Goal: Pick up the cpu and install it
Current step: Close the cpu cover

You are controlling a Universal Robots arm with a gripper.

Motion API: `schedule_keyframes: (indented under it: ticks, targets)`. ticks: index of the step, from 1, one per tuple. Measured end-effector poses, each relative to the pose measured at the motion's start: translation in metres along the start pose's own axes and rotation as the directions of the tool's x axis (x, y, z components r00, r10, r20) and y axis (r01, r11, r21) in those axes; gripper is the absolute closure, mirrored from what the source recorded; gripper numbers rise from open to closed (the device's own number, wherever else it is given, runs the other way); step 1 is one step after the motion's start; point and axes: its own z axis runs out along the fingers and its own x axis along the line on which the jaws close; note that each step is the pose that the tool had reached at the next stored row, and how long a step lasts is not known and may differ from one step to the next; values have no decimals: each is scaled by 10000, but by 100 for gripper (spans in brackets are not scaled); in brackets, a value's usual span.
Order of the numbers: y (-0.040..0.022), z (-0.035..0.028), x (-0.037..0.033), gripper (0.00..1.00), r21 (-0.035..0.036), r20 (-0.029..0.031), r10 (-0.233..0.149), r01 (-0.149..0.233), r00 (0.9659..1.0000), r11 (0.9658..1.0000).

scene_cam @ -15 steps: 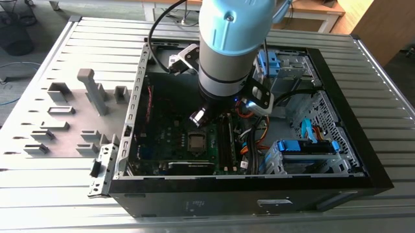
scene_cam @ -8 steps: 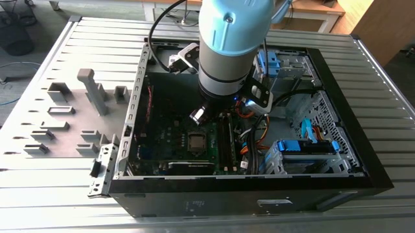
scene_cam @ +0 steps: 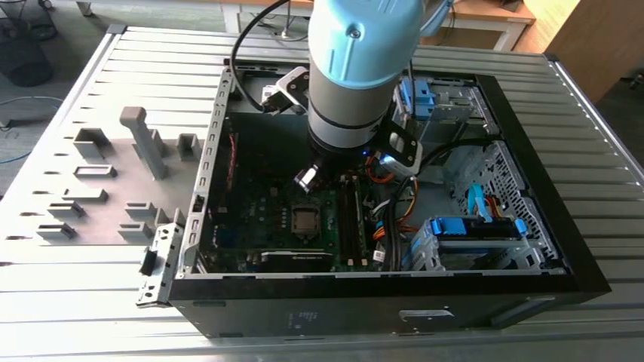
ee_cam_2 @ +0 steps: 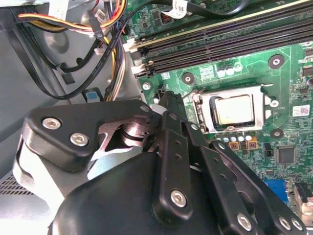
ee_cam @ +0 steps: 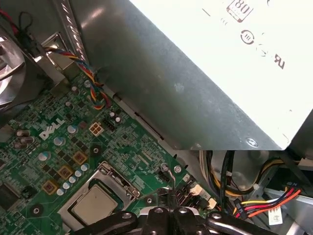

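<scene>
Where the ribbed grey desk (scene_cam: 60,302) fills the exterior view's left, a grey tray of plastic holders (scene_cam: 101,188) lies just beside an open black computer case (scene_cam: 403,305). Inside the case, a green motherboard (scene_cam: 267,207) lines the floor on that side. The cpu (scene_cam: 303,219), a small silvery square, sits flat in its socket on the board, ringed by a metal frame; both wrist views show it seated there. A pale blue arm (scene_cam: 352,68) stands over the middle of the case. In the second wrist view its tool (ee_cam_2: 168,98) hangs with its tip near the socket, beside the cpu and apart from it, and the black fingers (ee_cam_2: 172,142) are drawn together at the tip. Past the socket run long black memory slots (scene_cam: 351,219), then a bundle of orange and yellow cables (scene_cam: 387,219), then blue drive cages (scene_cam: 473,230) at the exterior view's right. In the first wrist view a grey power supply box (ee_cam: 195,73) sits beside the board.
</scene>
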Motion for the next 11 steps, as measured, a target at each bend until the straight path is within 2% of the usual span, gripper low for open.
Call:
schedule_keyframes:
  ticks: [11]
  targets:
    - [1,1,0,89,-114,100,-7,9,9999,9999]
